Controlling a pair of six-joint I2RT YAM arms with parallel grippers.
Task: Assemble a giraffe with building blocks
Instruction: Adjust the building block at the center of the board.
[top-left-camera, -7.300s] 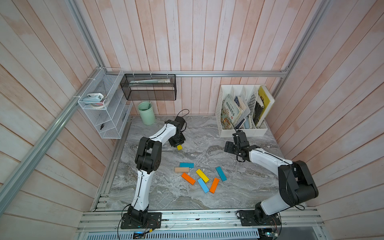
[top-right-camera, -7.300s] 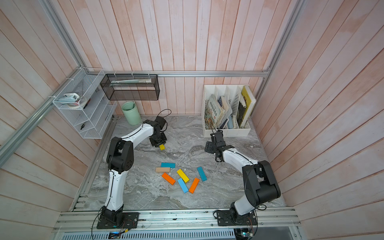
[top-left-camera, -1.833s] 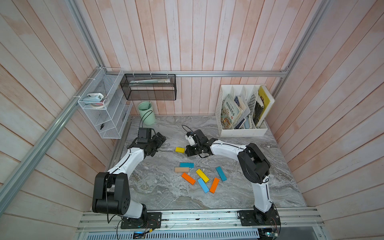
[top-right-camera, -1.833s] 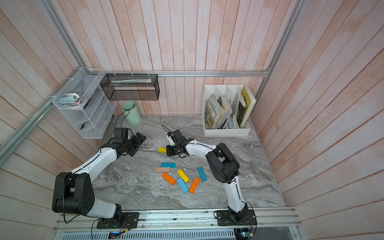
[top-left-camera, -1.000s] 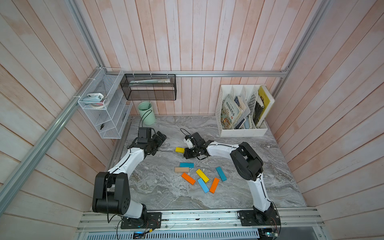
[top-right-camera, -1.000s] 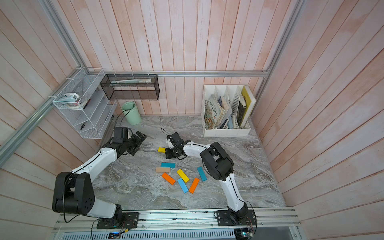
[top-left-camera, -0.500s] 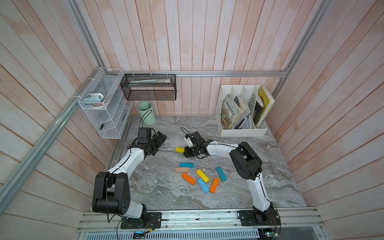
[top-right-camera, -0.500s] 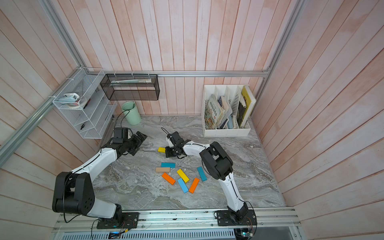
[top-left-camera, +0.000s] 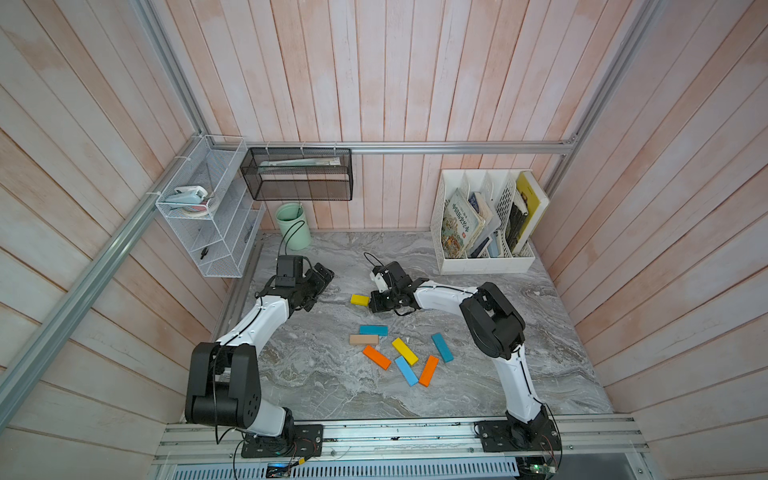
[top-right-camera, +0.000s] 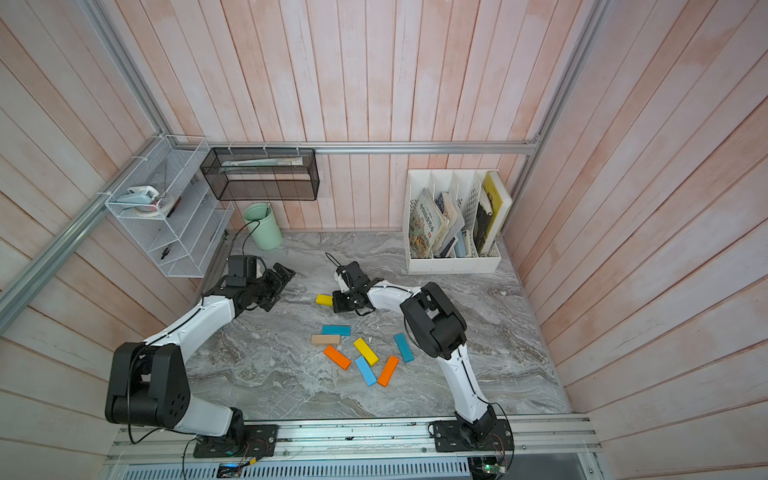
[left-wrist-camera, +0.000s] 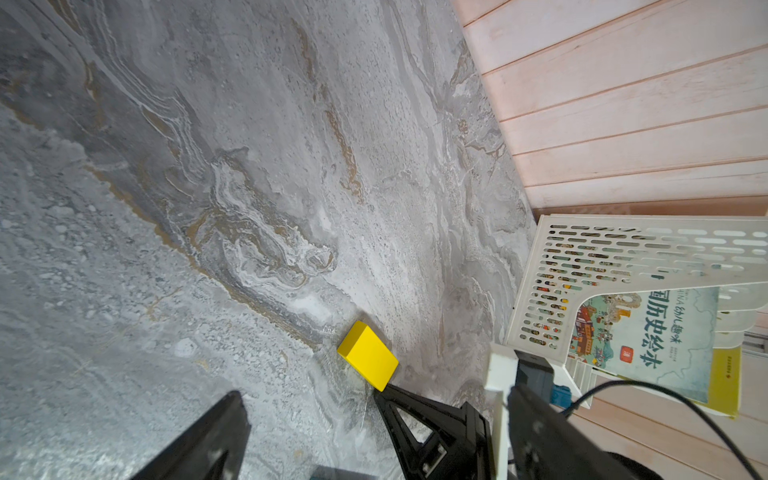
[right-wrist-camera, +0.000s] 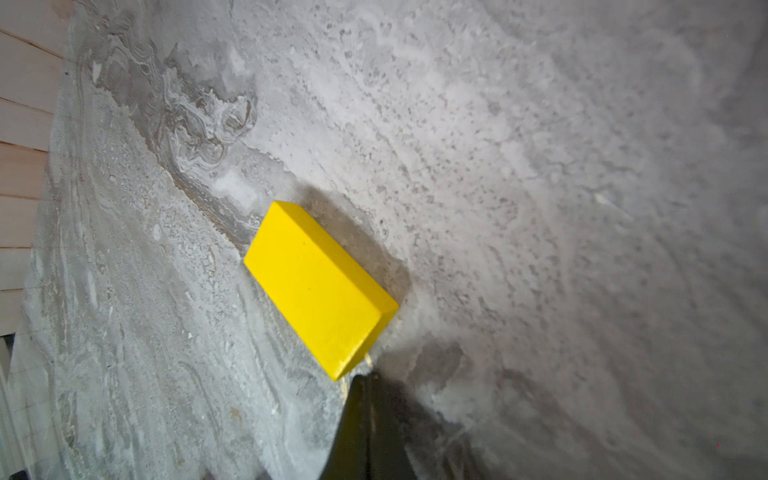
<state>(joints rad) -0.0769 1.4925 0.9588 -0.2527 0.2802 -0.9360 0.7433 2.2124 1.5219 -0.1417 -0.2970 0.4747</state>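
The right gripper (top-left-camera: 373, 305) is seen with its jaws pressed together and nothing between them, the dark tip set right at one short end of the yellow block (top-left-camera: 360, 299). In the right wrist view only that tip (right-wrist-camera: 363, 388) is caught, the rest being cut off at the frame edge. Whether it actually touches the block (right-wrist-camera: 320, 286) cannot be told. The block is laid flat on the marble tabletop (top-left-camera: 311, 374), well apart from the others.

The left gripper (top-left-camera: 322, 282) is held back near the table's left edge, jaws spread wide and empty.

Writing is picked up in the left wrist view. On a book (left-wrist-camera: 640, 332) in the white file rack (left-wrist-camera: 582, 257), "幼儿趣味" and "历史绘本" can be read, while the title's start is hidden behind the rack wall.

Seven seconds ago the yellow block was held at the left gripper's tip and the right arm was parked by the rack. Now the block has been released and the right arm is stretched across to it. Over the last second little is seen to shift.

Nearer the bases, the teal block (top-left-camera: 373, 330), tan block (top-left-camera: 364, 339), orange block (top-left-camera: 376, 357), second yellow block (top-left-camera: 404, 351), light blue block (top-left-camera: 406, 371), second orange block (top-left-camera: 428, 370) and second teal block (top-left-camera: 441, 347) are left scattered where they were.
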